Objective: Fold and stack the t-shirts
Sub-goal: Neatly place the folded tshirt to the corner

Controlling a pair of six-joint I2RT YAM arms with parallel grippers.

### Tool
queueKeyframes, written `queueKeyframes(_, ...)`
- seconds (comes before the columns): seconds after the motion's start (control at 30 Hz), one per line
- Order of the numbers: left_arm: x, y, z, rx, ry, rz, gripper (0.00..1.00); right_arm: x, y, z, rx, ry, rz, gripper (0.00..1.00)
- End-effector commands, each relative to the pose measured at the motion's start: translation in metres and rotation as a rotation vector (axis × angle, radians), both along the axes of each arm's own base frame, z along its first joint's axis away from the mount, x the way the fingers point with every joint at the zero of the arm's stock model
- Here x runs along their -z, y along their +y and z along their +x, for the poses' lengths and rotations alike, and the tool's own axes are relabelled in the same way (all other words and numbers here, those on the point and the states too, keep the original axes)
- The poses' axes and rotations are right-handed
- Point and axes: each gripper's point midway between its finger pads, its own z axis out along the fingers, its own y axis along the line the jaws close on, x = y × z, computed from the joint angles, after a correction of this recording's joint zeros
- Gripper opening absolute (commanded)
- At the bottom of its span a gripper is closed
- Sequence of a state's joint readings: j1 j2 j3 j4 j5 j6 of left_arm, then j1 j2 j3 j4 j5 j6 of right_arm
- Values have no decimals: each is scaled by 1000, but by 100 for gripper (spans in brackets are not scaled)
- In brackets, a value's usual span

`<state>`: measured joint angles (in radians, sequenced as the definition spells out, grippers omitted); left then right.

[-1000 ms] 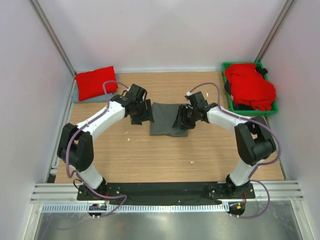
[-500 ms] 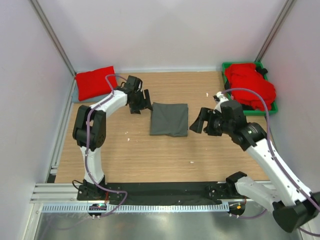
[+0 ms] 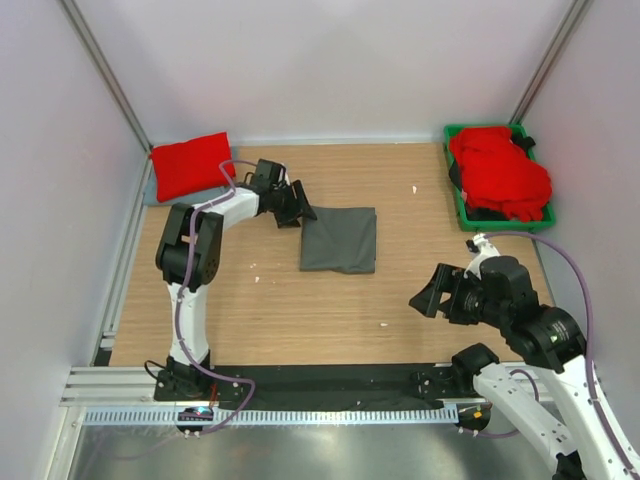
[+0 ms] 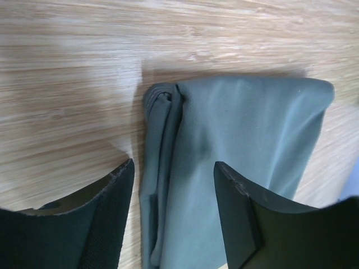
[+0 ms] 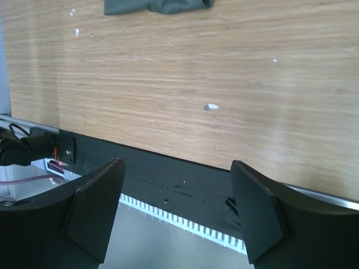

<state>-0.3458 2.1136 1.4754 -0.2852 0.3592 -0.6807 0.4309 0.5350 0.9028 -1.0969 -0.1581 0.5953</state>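
Observation:
A dark charcoal t-shirt [image 3: 340, 240] lies folded into a rectangle in the middle of the table. My left gripper [image 3: 298, 211] is open at its far left corner. In the left wrist view the open fingers [image 4: 112, 213] straddle the layered edge of the shirt [image 4: 247, 134] without gripping it. My right gripper [image 3: 426, 298] is open and empty, raised near the table's front right, well apart from the shirt. In the right wrist view the gripper [image 5: 176, 210] hangs over the front rail, with the shirt [image 5: 157, 5] at the top edge. A folded red t-shirt [image 3: 190, 166] lies at the back left.
A green bin [image 3: 505, 219] at the back right holds a heap of red t-shirts [image 3: 500, 170]. A pale blue-grey cloth edge [image 3: 152, 193] shows under the folded red shirt. White walls close in the sides and back. A black base plate [image 3: 330, 378] runs along the front.
Both grippers let go of the charcoal shirt's sides. The right arm pulled back to the near right. The left gripper backed off left, then returned to the shirt's far left corner.

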Motion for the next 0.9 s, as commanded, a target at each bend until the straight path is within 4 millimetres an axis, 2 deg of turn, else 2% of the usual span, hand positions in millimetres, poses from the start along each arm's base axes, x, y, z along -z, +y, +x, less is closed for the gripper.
queueKeyframes(0.0, 22, -5, -3, -14, 38, -39, 58, 14, -14, -16, 41, 63, -44, 82)
queueKeyframes(0.3, 40, -23, -14, -16, 81, -110, 41, 11, -23, -23, 61, 50, -64, 82)
queueKeyframes(0.4, 40, -32, -17, -2, 85, -139, 22, 12, -25, -24, 64, 44, -68, 82)
queueKeyframes(0.43, 39, -35, -18, 4, 87, -150, 2, 12, -25, -25, 64, 42, -67, 82)
queueKeyframes(0.47, 36, -36, -17, 6, 85, -160, 0, 12, -26, -25, 64, 39, -68, 82)
queueKeyframes(0.63, -1, -36, -11, 18, 33, -195, 0, 16, -28, -28, 69, 20, -63, 82)
queueKeyframes(0.67, -18, -33, -3, 14, 7, -200, 0, 18, -28, -28, 72, 16, -60, 82)
queueKeyframes(0.73, -27, -24, -5, 16, 30, -173, 0, 19, -27, -29, 68, 6, -50, 82)
queueKeyframes(0.77, -43, -18, 5, 10, 2, -173, 0, 19, -28, -29, 70, -5, -44, 82)
queueKeyframes(0.83, -48, -8, 1, 30, 26, -131, 0, 20, -28, -31, 64, -14, -40, 82)
queueKeyframes(0.87, -62, -3, 11, 31, -3, -122, 0, 19, -27, -31, 60, -21, -34, 82)
